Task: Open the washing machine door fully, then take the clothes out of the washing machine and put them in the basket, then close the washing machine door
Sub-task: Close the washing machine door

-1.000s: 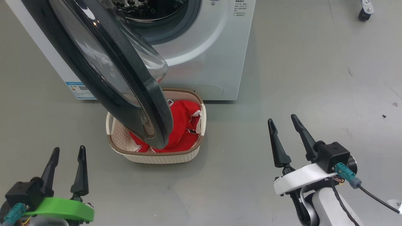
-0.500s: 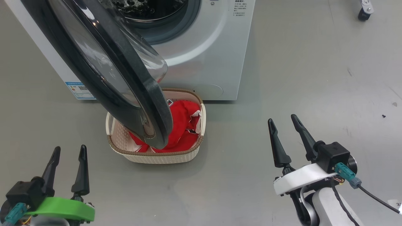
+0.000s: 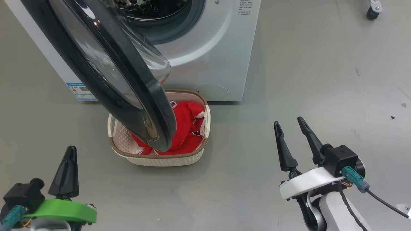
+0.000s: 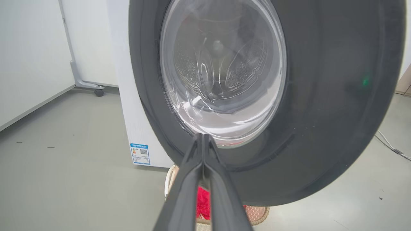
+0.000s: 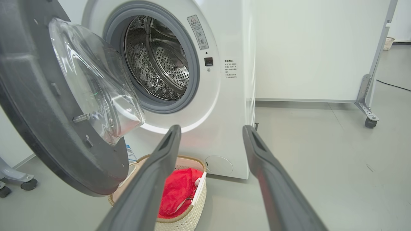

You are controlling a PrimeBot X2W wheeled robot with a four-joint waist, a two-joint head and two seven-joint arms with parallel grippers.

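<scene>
The washing machine (image 3: 208, 54) stands at the top of the head view with its door (image 3: 109, 73) swung wide open over the basket (image 3: 160, 157). Red clothes (image 3: 188, 128) lie in the basket, partly hidden by the door's black rim. The steel drum (image 5: 157, 61) looks bare inside. My left gripper (image 3: 68, 153) is shut with nothing in it, low at the left, short of the door's outer face (image 4: 321, 96). My right gripper (image 3: 290, 123) is open and holds nothing, to the right of the basket above the floor.
Grey floor lies all around. A white panel on castors (image 5: 369, 122) stands behind and to the right of the machine. Another castor (image 4: 99, 93) sits by the wall at the left. A cable (image 4: 391, 147) runs along the floor at the right.
My left gripper's fingers have closed together from open. The right gripper, the door and the basket have not moved.
</scene>
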